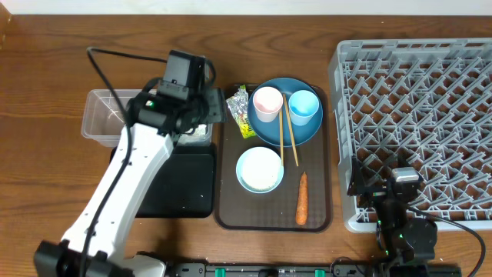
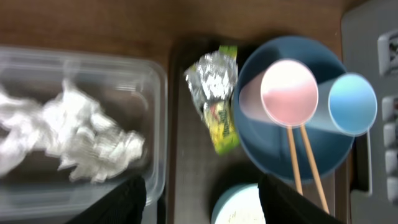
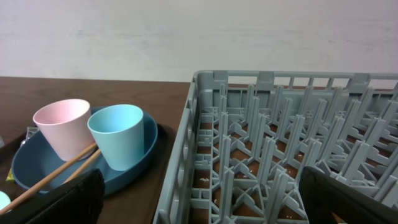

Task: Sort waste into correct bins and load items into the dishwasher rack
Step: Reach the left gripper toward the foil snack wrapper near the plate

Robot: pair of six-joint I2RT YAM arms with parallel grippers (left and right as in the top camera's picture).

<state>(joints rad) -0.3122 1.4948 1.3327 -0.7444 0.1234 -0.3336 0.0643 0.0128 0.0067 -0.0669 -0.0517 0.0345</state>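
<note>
A: Located the crumpled silver-foil and yellow-green wrapper (image 2: pixel 216 93)?

B: Lay on the large brown serving tray (image 2: pixel 189 168), just beside the round blue plate (image 2: pixel 273 149) and apart from the clear rectangular plastic tub (image 2: pixel 163 124) holding crumpled white tissues (image 2: pixel 68 134).

A: And the left gripper (image 2: pixel 202 202)?

B: Hovered over the tray's edge, jaws apart, empty. Probably needed to shift over the foil, drop straight, pinch the bulkiest fold, avoid nudging the plate.

A: Right gripper (image 3: pixel 202 202)?

B: Parked wide apart by the grey plastic dishwasher rack (image 3: pixel 261 124), holding nothing.
</note>
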